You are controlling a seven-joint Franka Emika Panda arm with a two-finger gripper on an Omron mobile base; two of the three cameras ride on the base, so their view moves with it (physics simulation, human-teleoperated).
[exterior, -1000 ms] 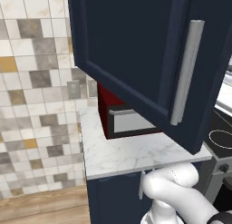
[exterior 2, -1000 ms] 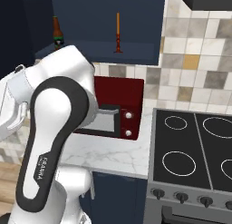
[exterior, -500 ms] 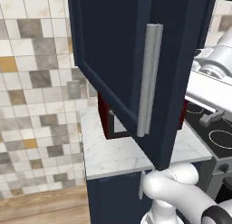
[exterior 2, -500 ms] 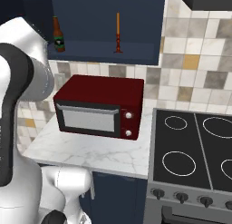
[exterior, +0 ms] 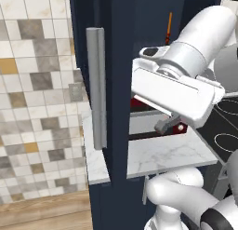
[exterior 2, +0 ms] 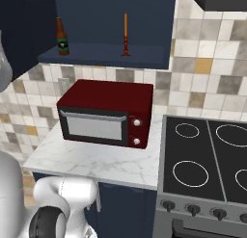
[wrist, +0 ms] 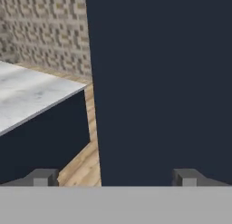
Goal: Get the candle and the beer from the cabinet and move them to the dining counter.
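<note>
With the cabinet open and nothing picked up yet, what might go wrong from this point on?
1. The open cabinet door hangs right beside the arm, and in the hand view it looms just ahead of the claw; a swing toward the shelf may knock it.
2. The candle is a thin taper on a small holder, so a brushing approach could tip it.
3. The beer stands near the shelf's front edge and might be nudged off onto the red microwave.

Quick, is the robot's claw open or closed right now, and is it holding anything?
Gripper: open and holding nothing, its two dark fingertips set wide apart, facing the dark navy-blue cabinet door.
</note>
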